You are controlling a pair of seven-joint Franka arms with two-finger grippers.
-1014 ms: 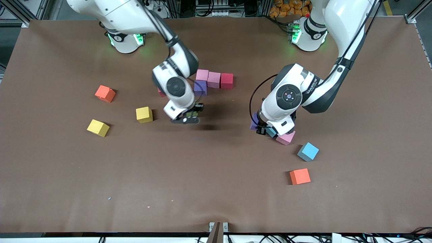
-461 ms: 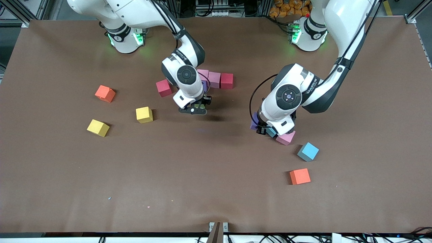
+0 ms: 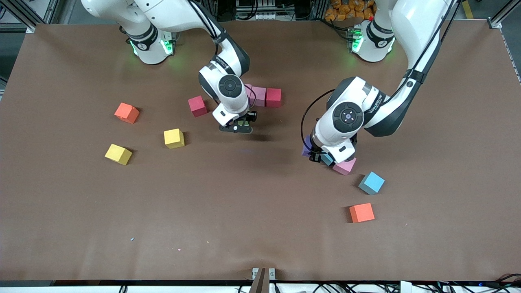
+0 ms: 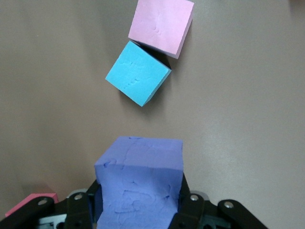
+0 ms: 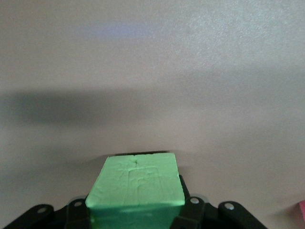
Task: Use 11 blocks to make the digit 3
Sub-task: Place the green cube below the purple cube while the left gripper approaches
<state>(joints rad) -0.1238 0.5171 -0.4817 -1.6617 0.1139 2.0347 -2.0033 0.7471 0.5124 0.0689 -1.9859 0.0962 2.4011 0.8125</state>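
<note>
My right gripper (image 3: pixel 240 124) is shut on the green block (image 5: pixel 136 183) and hangs low over the table, just in front of a row of a pink block (image 3: pixel 258 96) and a red block (image 3: pixel 273 97). Its wrist hides the row's other end. A crimson block (image 3: pixel 198 106) lies beside that wrist. My left gripper (image 3: pixel 314 156) is shut on a purple block (image 4: pixel 140 181). It hangs well above a light blue block (image 4: pixel 137 72) and a pink block (image 4: pixel 161 26), which touch each other. Another light blue block (image 3: pixel 371 182) lies nearer the camera.
Two yellow blocks (image 3: pixel 174 138) (image 3: pixel 118 154) and an orange cube (image 3: pixel 126 112) lie toward the right arm's end of the table. A second orange cube (image 3: pixel 362 213) lies nearer the camera than the light blue block. Bare brown table (image 3: pixel 244 211) fills the front quarter.
The right arm has carried the green block away from the camera, toward the pink and red row, uncovering the crimson block. The left arm has not moved.
</note>
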